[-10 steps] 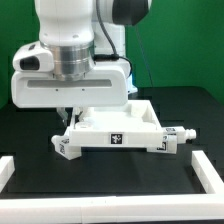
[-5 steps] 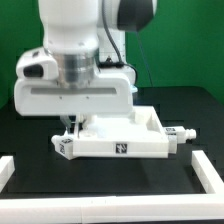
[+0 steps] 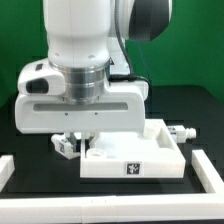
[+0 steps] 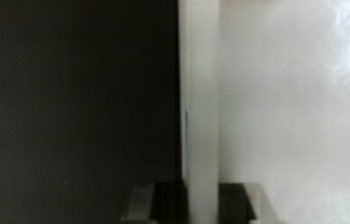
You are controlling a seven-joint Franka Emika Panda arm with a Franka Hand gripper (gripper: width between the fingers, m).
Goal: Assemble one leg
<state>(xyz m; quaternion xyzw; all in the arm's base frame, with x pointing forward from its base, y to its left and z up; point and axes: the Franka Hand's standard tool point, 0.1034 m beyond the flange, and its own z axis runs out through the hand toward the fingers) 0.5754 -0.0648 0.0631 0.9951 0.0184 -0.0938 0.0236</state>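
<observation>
The large white tray-like panel [image 3: 130, 160] is held just above the black table with a tag on its front wall. My gripper [image 4: 198, 205] straddles one of its thin upright walls [image 4: 198, 100], one finger [image 4: 159, 203] on each side, shut on it. In the exterior view the fingertips show below the big white hand, near the panel's left rear corner. One leg [image 3: 66, 145], a chunky white post with a tag, lies just off the panel on the exterior view's left. Another leg [image 3: 181, 133] lies beside the panel on the exterior view's right.
White raised rails run along the front [image 3: 100, 210] and up both sides [image 3: 212, 170] of the black table. A green wall stands behind. The arm's body blocks the view of the table's back middle.
The panel has come toward the front and shifted toward the exterior view's right. The hand moved right with it. The left leg now shows apart from the panel.
</observation>
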